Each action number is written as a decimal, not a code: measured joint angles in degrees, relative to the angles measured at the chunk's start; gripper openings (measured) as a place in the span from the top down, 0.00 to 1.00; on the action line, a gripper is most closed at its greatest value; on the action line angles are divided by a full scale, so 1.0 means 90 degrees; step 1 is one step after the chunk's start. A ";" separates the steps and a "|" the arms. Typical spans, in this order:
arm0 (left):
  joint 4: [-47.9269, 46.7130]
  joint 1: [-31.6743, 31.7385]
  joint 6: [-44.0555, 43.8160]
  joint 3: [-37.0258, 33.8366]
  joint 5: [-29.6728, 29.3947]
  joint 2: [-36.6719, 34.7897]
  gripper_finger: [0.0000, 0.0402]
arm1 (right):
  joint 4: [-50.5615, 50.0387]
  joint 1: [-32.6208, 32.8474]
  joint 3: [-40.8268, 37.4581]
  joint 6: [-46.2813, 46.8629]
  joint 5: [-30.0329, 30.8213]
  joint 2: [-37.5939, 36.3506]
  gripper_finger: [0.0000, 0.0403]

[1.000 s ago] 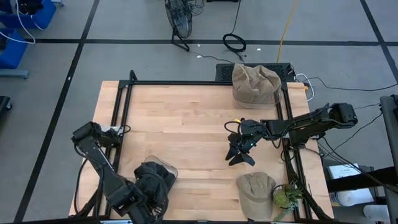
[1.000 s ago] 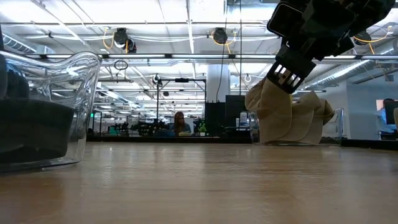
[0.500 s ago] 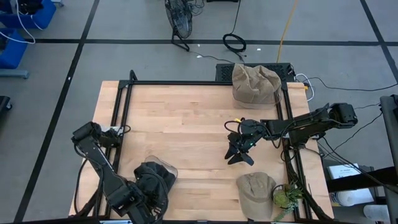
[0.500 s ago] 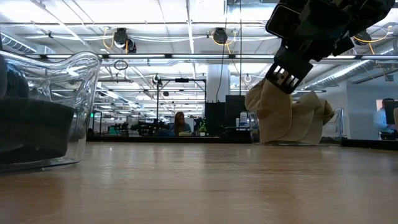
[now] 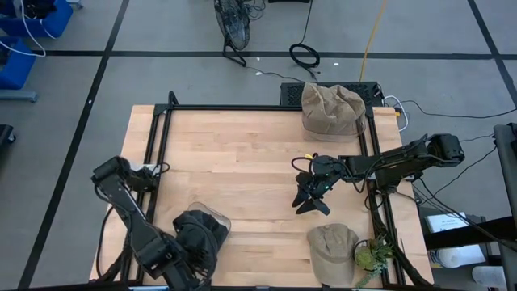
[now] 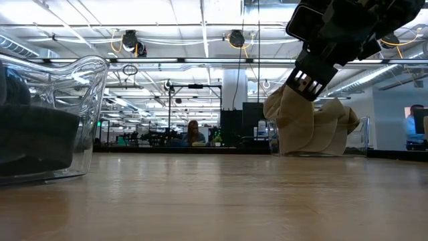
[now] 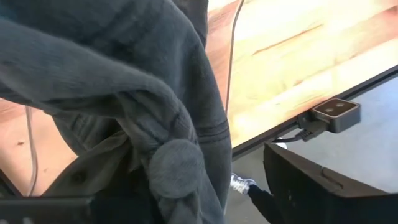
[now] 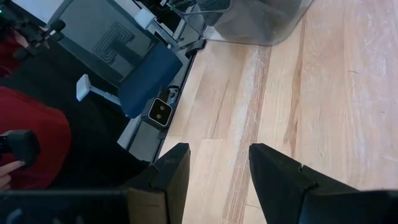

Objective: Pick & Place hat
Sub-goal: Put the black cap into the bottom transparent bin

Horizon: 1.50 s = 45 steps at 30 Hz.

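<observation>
A dark grey hat (image 5: pixel 202 233) lies in a clear container (image 5: pixel 212 215) at the table's near left. In the low view it shows as a dark mass (image 6: pixel 33 140) behind the container's wall (image 6: pixel 87 100). My left gripper (image 5: pixel 187 246) points down over it. In the left wrist view the hat's crown and button (image 7: pixel 177 168) fill the left half of the picture, and one finger (image 7: pixel 311 186) stands apart from the cloth; the other finger is hidden by the hat. My right gripper (image 5: pixel 311 200) hangs open above the table's middle right (image 8: pixel 214 180), with nothing between its fingers. My left gripper has one finger (image 7: pixel 311 186) plainly off the dark hat. The hat itself covers the other finger, so I cannot tell whether that finger touches the cloth.
A tan hat (image 5: pixel 331 249) lies on the table at the near right, beside a green plant (image 5: pixel 371 255). More tan cloth (image 5: pixel 331 109) sits in a clear container at the far right. Black rails (image 5: pixel 153 162) frame the table. A person's red sleeve (image 8: pixel 25 143) shows beyond the table's edge.
</observation>
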 joint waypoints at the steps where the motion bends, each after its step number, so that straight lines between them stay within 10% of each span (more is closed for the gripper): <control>1: -0.0010 0.0000 0.0001 0.0000 -0.0011 -0.0054 0.40 | -0.0002 0.0000 0.0000 -0.0001 0.0002 0.0000 0.63; 17: -0.0686 -0.0080 -0.0018 0.0007 0.0396 -0.0705 0.50 | 0.0000 0.0000 0.0000 0.0096 0.0000 0.0002 0.63; 29: -0.0392 -0.0209 0.0117 -0.0760 0.0325 -0.0696 0.96 | 0.0000 0.0000 0.0000 0.0094 0.0161 0.0002 0.63; 45: 0.0504 -0.0209 0.0161 -0.1732 0.0538 -0.0805 0.93 | 0.0000 -0.0002 0.0000 0.0094 0.0201 0.0002 0.63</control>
